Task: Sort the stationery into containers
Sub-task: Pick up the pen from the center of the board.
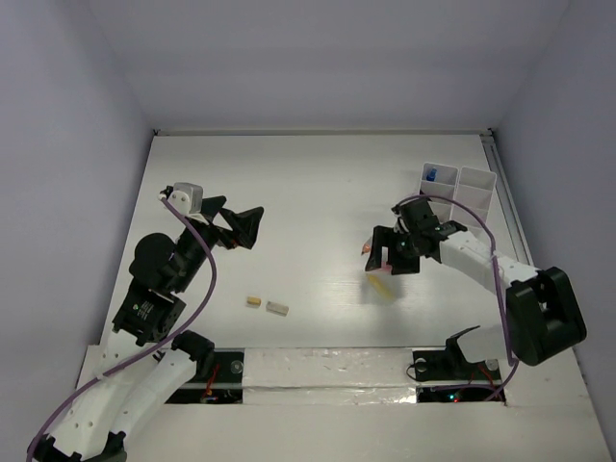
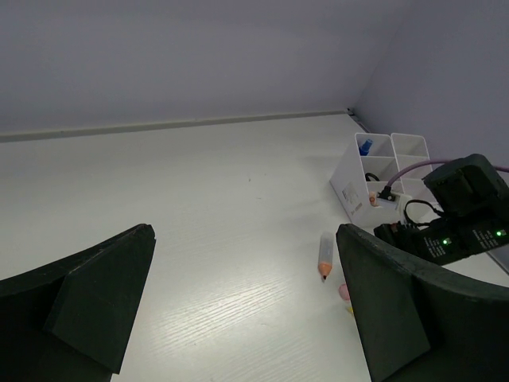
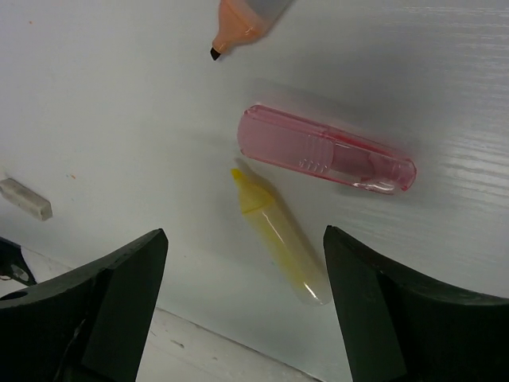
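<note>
My right gripper (image 1: 388, 258) (image 3: 245, 239) hangs open just above the table. A yellow marker (image 3: 278, 239) (image 1: 380, 285) lies uncapped on the table between its fingers, not gripped. Just beyond it lie a pink marker (image 3: 326, 149) (image 2: 344, 291) and the tip of an orange marker (image 3: 238, 24) (image 2: 324, 256). The white containers (image 1: 460, 189) (image 2: 350, 179) stand at the back right, with a blue item (image 2: 365, 146) in one compartment. My left gripper (image 1: 236, 217) (image 2: 245, 231) is open and empty at mid-left, well away from all of the stationery.
A small yellow eraser (image 1: 253, 301) and a grey eraser (image 1: 277, 308) (image 3: 25, 199) lie near the front middle of the table. A raised white ledge (image 1: 327, 368) runs along the near edge between the arm bases. Grey walls enclose the table.
</note>
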Motion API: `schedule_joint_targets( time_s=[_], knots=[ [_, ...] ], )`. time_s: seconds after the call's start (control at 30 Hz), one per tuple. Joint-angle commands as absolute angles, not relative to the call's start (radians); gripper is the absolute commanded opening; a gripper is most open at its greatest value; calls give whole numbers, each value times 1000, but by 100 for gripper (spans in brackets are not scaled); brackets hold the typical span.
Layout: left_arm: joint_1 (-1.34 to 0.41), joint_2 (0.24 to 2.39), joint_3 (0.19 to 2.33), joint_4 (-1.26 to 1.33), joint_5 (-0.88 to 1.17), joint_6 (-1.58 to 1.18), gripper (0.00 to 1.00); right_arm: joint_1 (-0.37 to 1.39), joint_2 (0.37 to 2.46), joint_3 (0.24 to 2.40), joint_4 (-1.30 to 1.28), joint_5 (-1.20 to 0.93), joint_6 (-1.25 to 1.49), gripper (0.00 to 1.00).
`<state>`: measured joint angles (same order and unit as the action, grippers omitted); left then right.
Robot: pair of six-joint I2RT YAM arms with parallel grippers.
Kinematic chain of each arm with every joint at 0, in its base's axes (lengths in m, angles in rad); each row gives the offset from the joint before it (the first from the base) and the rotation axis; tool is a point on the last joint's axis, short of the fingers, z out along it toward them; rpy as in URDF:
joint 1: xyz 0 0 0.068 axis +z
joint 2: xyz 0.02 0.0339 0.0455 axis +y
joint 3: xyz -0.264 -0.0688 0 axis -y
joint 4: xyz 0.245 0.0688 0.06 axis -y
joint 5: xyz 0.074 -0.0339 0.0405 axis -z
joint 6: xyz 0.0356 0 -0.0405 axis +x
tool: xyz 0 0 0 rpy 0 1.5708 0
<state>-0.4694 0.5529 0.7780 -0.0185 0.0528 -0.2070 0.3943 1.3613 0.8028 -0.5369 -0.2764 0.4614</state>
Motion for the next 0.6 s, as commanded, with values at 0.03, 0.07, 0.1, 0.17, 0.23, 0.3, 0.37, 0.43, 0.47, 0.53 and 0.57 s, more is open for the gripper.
schedule_joint_targets(
  time_s=[0.03,0.07,0.1,0.17,0.23,0.3,0.37,0.43,0.47,0.53,0.57],
  knots=[
    [-469,548,773,38,71,-202,98,402,1402,801,-453,-282,502,86],
    [-469,548,775,38,69,-202,98,402,1410,801,-443,-272,511,89],
    [-469,548,773,38,71,-202,98,402,1420,796,-427,-243,518,91],
    [-469,548,773,40,71,-202,98,402,1431,790,-411,-218,537,94],
    [-469,549,773,40,71,-202,98,402,1443,781,-385,-186,551,95],
    [-469,549,773,40,71,-202,98,402,1462,782,-376,-141,557,95],
    [-469,548,773,40,71,-202,98,402,1476,790,-368,-126,557,95],
    [-469,548,773,40,71,-202,98,402,1492,796,-364,-103,552,94],
    [-469,548,773,38,71,-202,98,402,1499,802,-362,-97,549,93],
    [-469,549,773,38,71,-202,98,402,1520,816,-373,-75,537,91],
    [-469,549,773,38,71,-202,98,402,1526,827,-373,-71,532,90]
  ],
)
